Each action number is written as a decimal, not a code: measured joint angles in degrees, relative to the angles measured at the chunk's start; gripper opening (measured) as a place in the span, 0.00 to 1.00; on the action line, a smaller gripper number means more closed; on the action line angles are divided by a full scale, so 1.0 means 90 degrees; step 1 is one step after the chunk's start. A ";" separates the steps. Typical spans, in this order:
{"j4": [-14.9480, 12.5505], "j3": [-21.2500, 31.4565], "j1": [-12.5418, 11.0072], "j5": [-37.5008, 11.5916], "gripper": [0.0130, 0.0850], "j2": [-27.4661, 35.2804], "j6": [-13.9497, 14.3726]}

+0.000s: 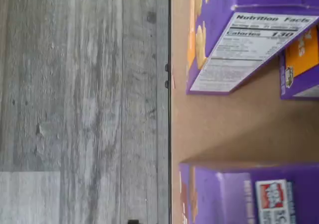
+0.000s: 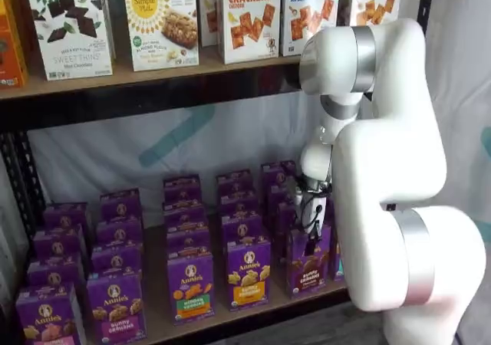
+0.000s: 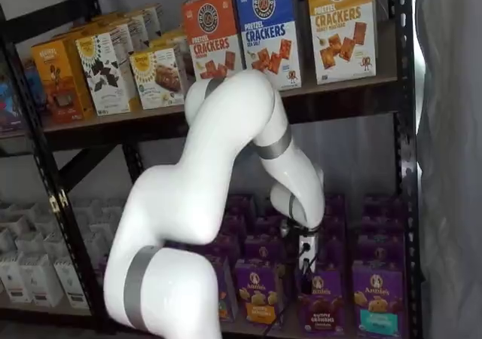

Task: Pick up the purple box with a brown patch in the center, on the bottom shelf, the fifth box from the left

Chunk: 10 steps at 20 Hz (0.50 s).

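Note:
The purple box point(image 2: 307, 264) with dark brown crackers and "Bunny Grahams" lettering stands upright at the front of the bottom shelf point(image 2: 157, 326), partly behind the arm. It also shows in a shelf view point(image 3: 320, 300). My gripper point(image 2: 310, 238) hangs in front of the box, with a cable beside it; in a shelf view point(image 3: 305, 267) only dark fingers show, with no gap to be made out. The wrist view is turned on its side and shows the tan shelf board point(image 1: 224, 129) with purple cartons; which one is the task's I cannot tell.
A purple carton with yellow crackers point(image 2: 248, 272) stands left of the task box and a teal-band carton point(image 3: 376, 303) to its right. Rows of purple cartons stand behind. Cracker boxes point(image 2: 249, 15) fill the upper shelf. Grey plank floor point(image 1: 84, 104) lies before the shelf edge.

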 joint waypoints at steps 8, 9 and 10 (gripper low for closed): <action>0.0009 0.0002 -0.0007 -0.0139 1.00 0.0031 -0.0021; -0.0001 -0.0005 -0.0004 -0.0159 1.00 0.0045 -0.0010; -0.0017 -0.0014 0.0000 -0.0179 1.00 0.0061 0.0006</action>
